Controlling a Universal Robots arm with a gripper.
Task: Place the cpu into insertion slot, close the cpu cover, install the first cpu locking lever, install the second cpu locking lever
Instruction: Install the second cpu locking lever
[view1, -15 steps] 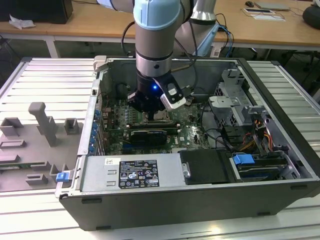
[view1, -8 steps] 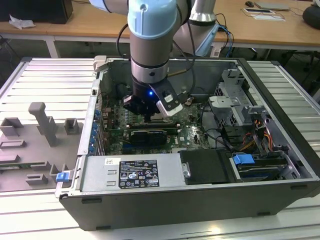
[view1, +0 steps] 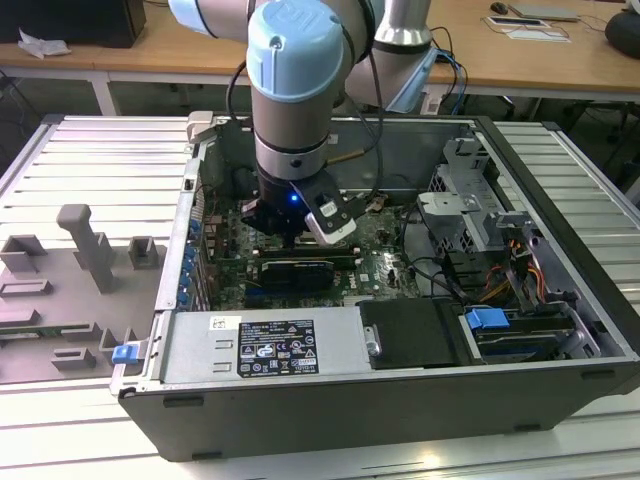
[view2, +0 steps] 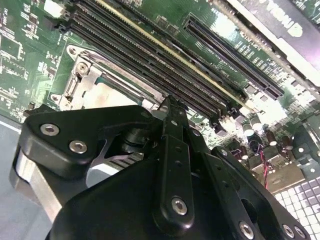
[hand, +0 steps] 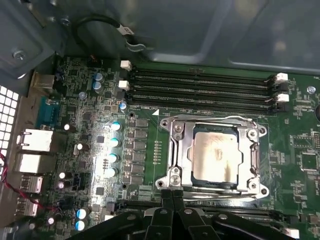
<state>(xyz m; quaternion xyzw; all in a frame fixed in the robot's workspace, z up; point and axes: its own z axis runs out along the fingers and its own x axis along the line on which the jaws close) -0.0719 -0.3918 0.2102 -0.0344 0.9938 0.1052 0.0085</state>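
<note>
The gripper (hand: 172, 196) is seen with its two fingers pressed together, clenched on nothing, tips poised just at the near edge of the socket. Directly ahead of the fingertips, the cpu cover (hand: 176, 150) lies flat over the insertion slot, framing the cpu (hand: 215, 156), which is already seated with its pale top exposed through the cut-out. A thin wire locking lever (hand: 227, 120) is traced along the far side, beyond the chip from the fingers. In the exterior view, the gripper (view1: 290, 232) hangs low inside the computer case (view1: 330, 410).
</note>
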